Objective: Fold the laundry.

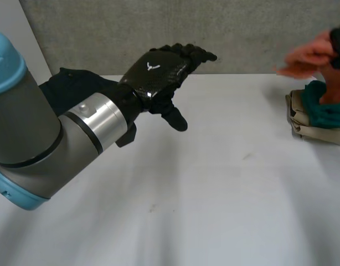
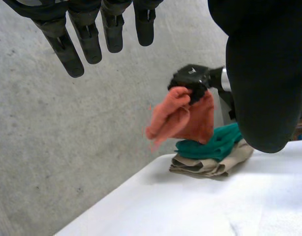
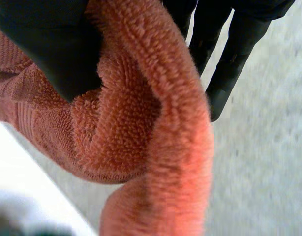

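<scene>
Right robot hand (image 2: 190,81) clenched on the orange towel (image 2: 183,118), hanging bunched over the teal cloth (image 2: 215,142) and beige cloth (image 2: 205,165); left robot hand (image 1: 156,69) released, idle; best spread it flat on bare tabletop (image 1: 214,194) before folding.

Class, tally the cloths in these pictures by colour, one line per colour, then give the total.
Orange: 1, the orange towel pinched in the right hand.
Beige: 1, the beige cloth on the table.
Teal: 1, the teal cloth lying on it.
Total: 3.
</scene>
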### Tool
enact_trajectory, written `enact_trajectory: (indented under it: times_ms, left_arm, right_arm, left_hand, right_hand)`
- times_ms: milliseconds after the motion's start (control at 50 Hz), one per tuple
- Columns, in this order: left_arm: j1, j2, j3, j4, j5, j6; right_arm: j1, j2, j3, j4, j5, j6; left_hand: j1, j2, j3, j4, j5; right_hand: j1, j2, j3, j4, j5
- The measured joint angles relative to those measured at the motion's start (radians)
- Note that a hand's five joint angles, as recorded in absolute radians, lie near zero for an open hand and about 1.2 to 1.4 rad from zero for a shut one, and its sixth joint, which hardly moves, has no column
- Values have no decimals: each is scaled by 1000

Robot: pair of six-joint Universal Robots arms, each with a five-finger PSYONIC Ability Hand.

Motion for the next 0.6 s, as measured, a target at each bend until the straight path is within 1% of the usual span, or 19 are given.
enact_trajectory:
  times_ms: [80,100,120,220,240,260,280,300,320,360,420,520,600]
  left_arm:
    - [-8,-21,-14,6,0,1]
    - [-10,-26,-15,7,0,1]
    - [-12,-34,-17,9,0,2]
    - [-19,-58,-19,13,0,3]
    - [-20,-62,-19,13,0,3]
    - [-22,-65,-19,13,0,4]
    - [-23,-66,-18,13,0,5]
    - [-25,-68,-16,13,0,6]
    - [-26,-69,-15,13,0,6]
    - [-31,-68,-11,13,-1,7]
    - [-39,-66,-6,13,-1,8]
    - [-58,-56,-1,13,-2,8]
    - [-75,-43,-4,13,-3,8]
  right_arm:
    - [-127,165,-58,-40,-122,0]
    - [-136,179,-62,-41,-133,0]
    - [-167,234,-79,-44,-173,-1]
    - [-217,337,-104,-22,-255,-13]
    - [-224,347,-103,-12,-266,-17]
    - [-228,349,-100,-4,-272,-21]
    - [-230,346,-95,2,-274,-23]
    - [-233,332,-81,14,-277,-26]
    - [-234,319,-71,21,-278,-28]
    - [-235,272,-38,39,-278,-28]
    - [-235,184,17,57,-275,-21]
    - [-236,16,122,100,-269,22]
    - [-256,-117,204,181,-261,59]
  left_hand:
    - [0,0,0,0,0]
    - [0,0,0,0,0]
    - [0,0,0,0,0]
    - [0,0,0,0,0]
    - [0,0,0,0,0]
    - [0,0,0,0,0]
    - [0,0,0,0,0]
    - [0,0,0,0,0]
    - [0,0,0,0,0]
    - [0,0,0,0,0]
    - [0,0,0,0,0]
    - [0,0,0,0,0]
    - [0,0,0,0,0]
  right_hand:
    - [0,0,0,0,0]
    - [0,0,0,0,0]
    - [0,0,4,0,0]
    - [0,0,9,1,65]
    - [-19,-50,-51,-63,25]
    - [-133,-234,-222,-234,-132]
    - [-232,-318,-314,-333,-222]
    - [-415,-531,-475,-546,-357]
    - [-562,-690,-608,-714,-419]
    - [-723,-861,-818,-913,-552]
    - [-768,-910,-944,-982,-563]
    - [-768,-910,-954,-985,-563]
    - [-768,-910,-954,-985,-563]
